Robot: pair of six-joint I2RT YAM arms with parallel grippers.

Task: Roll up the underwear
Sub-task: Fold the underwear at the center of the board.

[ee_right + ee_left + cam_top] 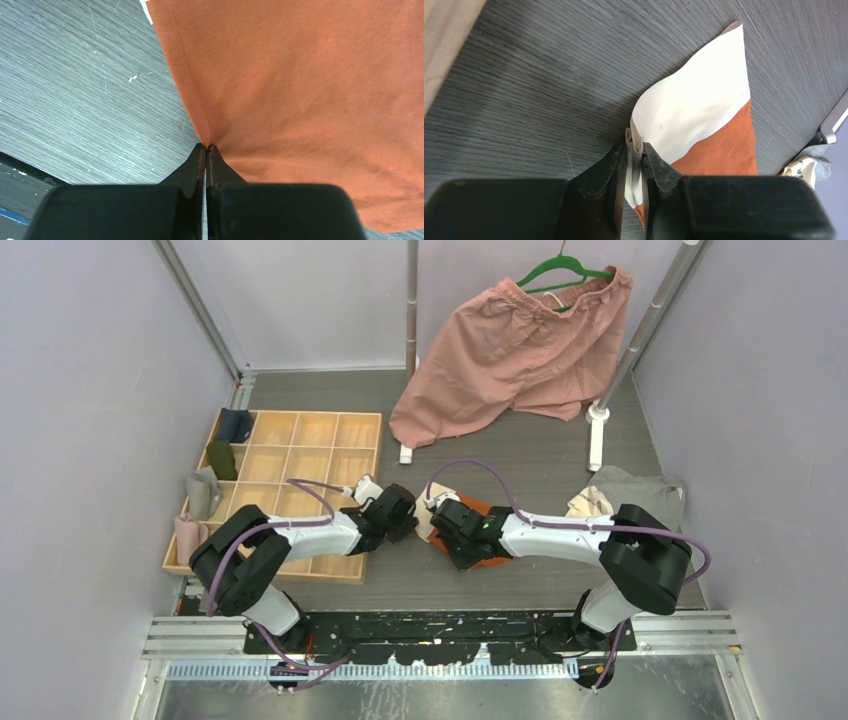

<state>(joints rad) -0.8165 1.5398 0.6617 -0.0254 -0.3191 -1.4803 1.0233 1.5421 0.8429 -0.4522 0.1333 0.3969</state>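
rust-orange underwear (310, 100): mid-worktop (530, 455), between both arms | left jaws: clamped on its cream waistband (694, 100), 9 o'clock side | right jaws: pinched together on orange hem | likely tensioning cloth flat before rolling

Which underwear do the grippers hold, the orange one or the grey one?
The rust-orange underwear: the left gripper pinches its cream band, and the right gripper pinches its orange edge. The grey underwear lies apart on the robot's right, untouched.
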